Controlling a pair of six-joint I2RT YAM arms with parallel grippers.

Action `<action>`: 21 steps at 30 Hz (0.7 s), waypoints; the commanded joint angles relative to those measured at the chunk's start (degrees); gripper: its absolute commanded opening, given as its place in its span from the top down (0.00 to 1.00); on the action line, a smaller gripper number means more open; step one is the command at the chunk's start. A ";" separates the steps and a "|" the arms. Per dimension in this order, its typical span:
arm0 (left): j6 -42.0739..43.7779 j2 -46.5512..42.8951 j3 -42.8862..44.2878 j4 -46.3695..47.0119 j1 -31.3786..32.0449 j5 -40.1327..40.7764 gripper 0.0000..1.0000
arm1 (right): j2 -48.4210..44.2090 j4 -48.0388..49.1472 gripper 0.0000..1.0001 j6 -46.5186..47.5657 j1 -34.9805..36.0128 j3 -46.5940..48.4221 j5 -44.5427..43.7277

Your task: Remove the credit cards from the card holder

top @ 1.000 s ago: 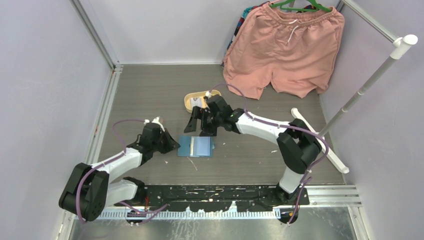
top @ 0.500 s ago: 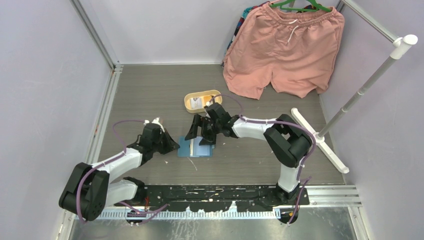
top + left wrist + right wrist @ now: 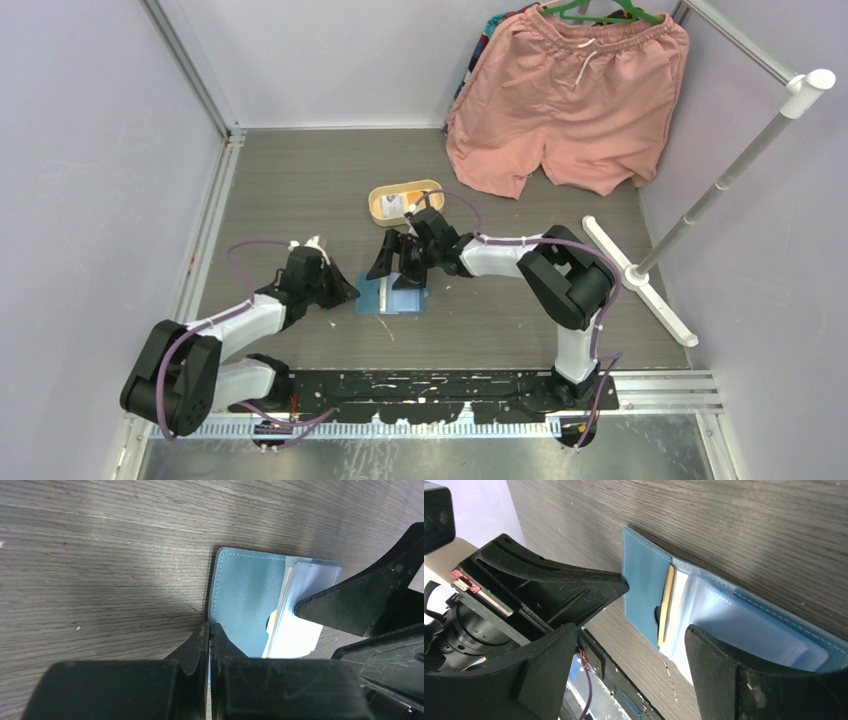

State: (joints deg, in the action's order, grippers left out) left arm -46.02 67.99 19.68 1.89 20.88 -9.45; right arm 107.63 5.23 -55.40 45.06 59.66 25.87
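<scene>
The card holder (image 3: 245, 595) lies open on the table, teal with a clear plastic pocket; in the top view it is the blue patch (image 3: 392, 297). A yellow credit card (image 3: 667, 605) and a white one (image 3: 678, 607) stick partly out of its pocket slot. My left gripper (image 3: 210, 628) is shut, its tips pressed on the holder's left edge. Hanging low over the holder, my right gripper (image 3: 629, 632) is open. One of its fingers (image 3: 724, 670) is over the clear pocket, the other (image 3: 549, 665) is off the holder's edge. Nothing is between its fingers.
A yellow oval tray (image 3: 420, 187) with a whitish item in it stands just behind the right gripper. Pink shorts (image 3: 565, 100) hang at the back right. A white rack pole (image 3: 720, 185) and its foot (image 3: 640, 285) stand to the right.
The right gripper has come down and toward the card holder from beside the tray, its jaws a little narrower. The left gripper has stayed put.
</scene>
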 commanded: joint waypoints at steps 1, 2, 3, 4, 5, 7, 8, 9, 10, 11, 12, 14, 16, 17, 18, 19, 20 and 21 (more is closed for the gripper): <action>1.46 1.22 0.01 -1.47 -0.23 1.52 1.00 | 0.25 5.99 0.20 -0.97 0.41 -0.99 0.39; 1.46 1.26 -0.01 -1.66 -0.23 1.54 1.00 | 0.09 6.50 0.23 -1.26 0.43 -1.44 -0.03; 1.46 1.35 0.00 -1.76 -0.22 1.54 1.00 | -0.10 6.99 0.27 -1.59 0.49 -1.92 -0.51; 1.50 1.36 -0.04 -1.75 -0.18 1.54 1.00 | -0.26 7.58 0.30 -1.81 0.43 -2.38 -0.69; 1.50 1.41 -0.08 -1.78 -0.22 1.61 1.00 | -0.39 7.95 0.32 -2.04 0.43 -2.71 -0.80; 1.42 1.46 -0.23 -1.72 -0.23 1.55 1.00 | -0.64 8.31 0.35 -2.25 0.50 -3.17 -0.82; 1.38 1.58 -0.32 -1.73 -0.23 1.57 1.00 | -0.85 8.42 0.37 -2.30 0.55 -3.33 -0.82; 1.30 1.62 -0.34 -1.73 -0.23 1.61 1.00 | -0.99 8.45 0.38 -2.23 0.70 -3.45 -0.86; 1.21 1.80 -0.37 -1.78 -0.23 1.63 1.00 | -1.14 8.35 0.39 -2.22 0.87 -3.49 -0.90; 1.12 1.93 -0.35 -1.72 -0.23 1.63 1.00 | -1.19 8.30 0.39 -2.20 1.02 -3.56 -1.01; 1.11 2.08 -0.35 -1.72 -0.23 1.63 1.00 | -1.20 8.37 0.40 -2.23 1.12 -3.65 -1.07; 1.11 1.94 -0.55 -1.78 -0.23 1.55 1.00 | -0.83 9.18 0.40 -2.54 1.28 -3.81 -0.91; 1.11 1.45 -0.92 -1.68 -0.23 1.53 1.00 | -0.46 10.55 0.45 -3.18 1.49 -4.17 -0.71; 1.11 1.28 -0.96 -1.63 -0.23 1.59 1.00 | -0.15 11.32 0.49 -3.59 1.59 -4.32 -0.60; 1.11 1.13 -0.98 -1.69 -0.23 1.55 1.00 | 0.12 12.13 0.50 -3.93 1.58 -4.55 -0.56; 1.11 1.09 -0.96 -1.76 -0.23 1.54 1.00 | 0.33 12.95 0.51 -4.36 1.68 -4.88 -0.47; 1.11 1.08 -1.03 -1.72 -0.23 1.54 1.00 | 0.50 13.64 0.51 -4.82 1.71 -5.09 -0.40; 1.11 1.04 -1.05 -1.72 -0.23 1.49 1.00 | 0.60 14.08 0.51 -5.03 1.78 -5.24 -0.38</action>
State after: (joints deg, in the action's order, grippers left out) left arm -46.06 68.71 19.68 3.03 20.88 -9.63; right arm 107.79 13.56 -58.74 46.41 55.20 25.39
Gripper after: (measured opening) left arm 0.008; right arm 0.494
